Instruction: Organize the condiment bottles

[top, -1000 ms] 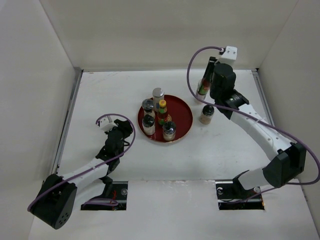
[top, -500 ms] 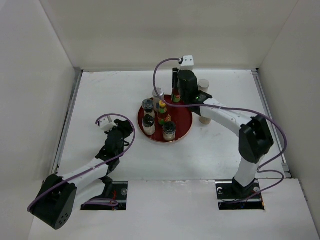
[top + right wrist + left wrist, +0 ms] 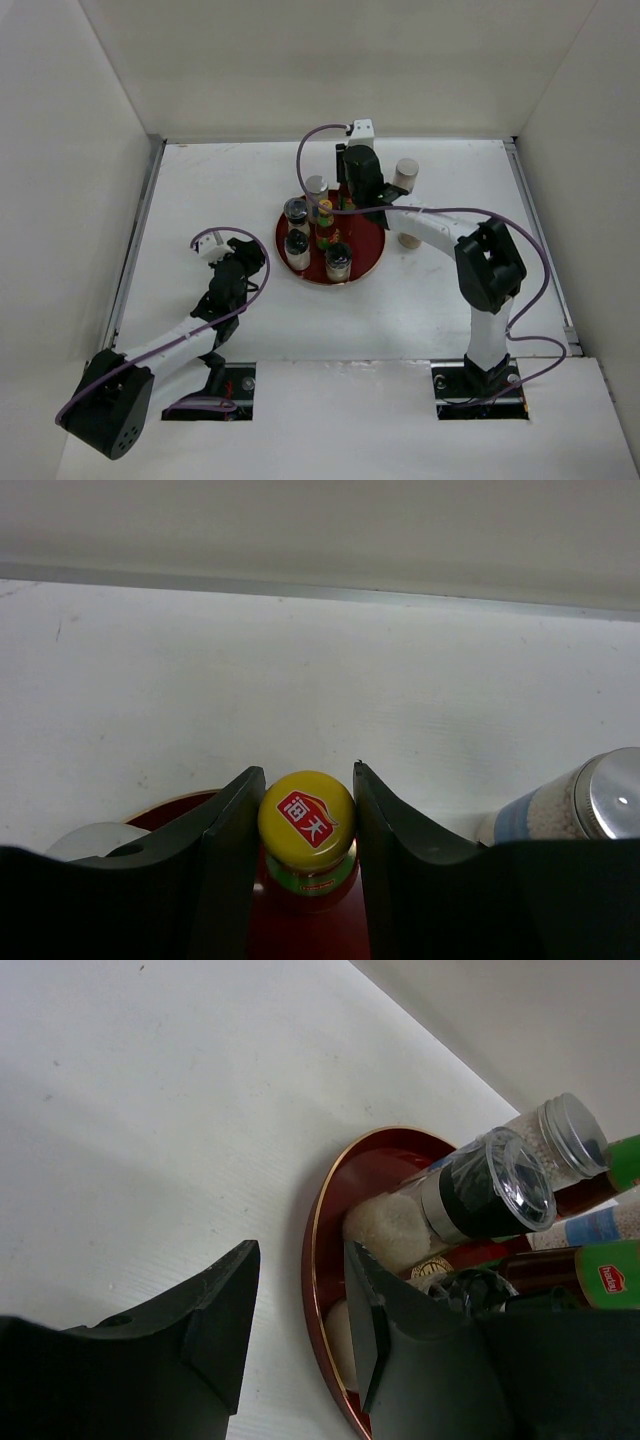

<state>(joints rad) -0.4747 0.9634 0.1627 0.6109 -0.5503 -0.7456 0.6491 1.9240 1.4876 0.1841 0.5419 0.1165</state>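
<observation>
Left gripper: nearest, low on the left of the table and aimed at the tray. Fingers apart, nothing between them. Just short of the tray rim.
Red tray: mid-table, crowded on its left half.
On tray: three dark-lidded jars, one sauce bottle and one silver-topped shaker, all upright and close together.
Right gripper: over the tray's far side, fingers clamped on the neck just under the cap.
Yellow-capped sauce bottle: held upright above the tray's far part. Cannot tell whether its base touches the tray.
Off tray: a jar beside the right rim, partly hidden by the right arm. Beyond it, a second shaker stands on the table.
Handling, judged: the held bottle looks rigid, smooth-sided and light. It is slim and tall, so it would tip easily when set down.
Grip point, judged: the neck hold is sound, since the cap's shoulder stops it slipping. A high hold may let the base swing into its neighbours.
Remaining pieces, judged: take the shaker around its body below the metal top, and the squat jar across its sides.
</observation>
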